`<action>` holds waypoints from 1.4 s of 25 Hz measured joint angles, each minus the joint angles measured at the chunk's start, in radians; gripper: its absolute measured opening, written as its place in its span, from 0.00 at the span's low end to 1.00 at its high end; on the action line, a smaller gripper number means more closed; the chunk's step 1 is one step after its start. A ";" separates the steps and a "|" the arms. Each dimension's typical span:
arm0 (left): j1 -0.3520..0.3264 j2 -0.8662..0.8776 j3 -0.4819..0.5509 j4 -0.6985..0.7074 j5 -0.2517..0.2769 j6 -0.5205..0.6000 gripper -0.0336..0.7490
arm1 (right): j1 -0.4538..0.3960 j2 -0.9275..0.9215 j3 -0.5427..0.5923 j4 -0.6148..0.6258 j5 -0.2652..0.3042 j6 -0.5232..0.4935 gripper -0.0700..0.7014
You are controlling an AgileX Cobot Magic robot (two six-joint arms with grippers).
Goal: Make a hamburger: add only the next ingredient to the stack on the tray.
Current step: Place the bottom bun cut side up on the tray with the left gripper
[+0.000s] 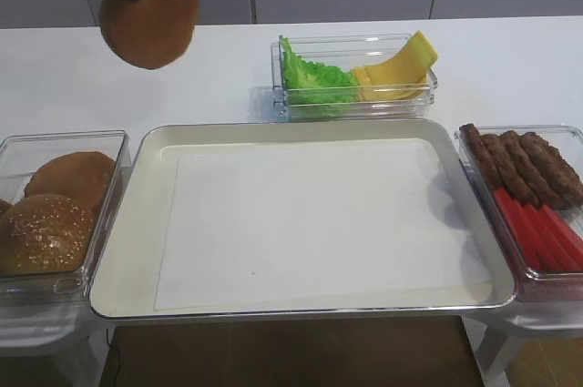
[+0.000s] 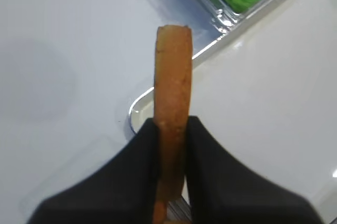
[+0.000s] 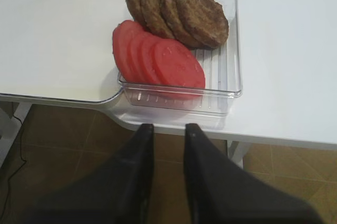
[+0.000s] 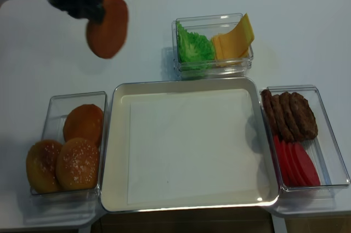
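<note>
While the left gripper (image 2: 171, 134) pinches one flat bun half (image 1: 149, 15) aloft, beyond the paper-lined tray (image 1: 127, 223), right gripper (image 3: 168, 132) slightly parted, empty, four patties (image 3: 176, 10), four tomato slices (image 3: 158, 58), three buns (image 4: 66, 153) binned.

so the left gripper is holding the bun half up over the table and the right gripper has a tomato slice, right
Not quite. The left gripper does hold the bun half up over the table, but the right gripper holds nothing: the right wrist view shows bare fingers apart, short of the tomato slices.
</note>
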 joint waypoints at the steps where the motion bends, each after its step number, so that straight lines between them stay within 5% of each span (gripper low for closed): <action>1: -0.047 0.000 0.000 0.039 0.000 -0.021 0.17 | 0.000 0.000 0.000 0.000 0.000 0.000 0.29; 8: -0.346 0.011 0.000 0.242 0.000 -0.200 0.17 | 0.000 0.000 0.000 0.000 0.000 0.000 0.29; 13: -0.496 0.067 -0.001 0.400 0.000 -0.336 0.17 | 0.000 0.000 0.000 0.000 0.000 0.000 0.29; 24: -0.707 0.235 -0.001 0.644 -0.006 -0.527 0.17 | 0.000 0.000 0.000 0.000 0.000 0.000 0.29; 35: -0.787 0.316 -0.001 0.743 -0.019 -0.673 0.17 | 0.000 0.000 0.000 0.000 0.000 -0.002 0.29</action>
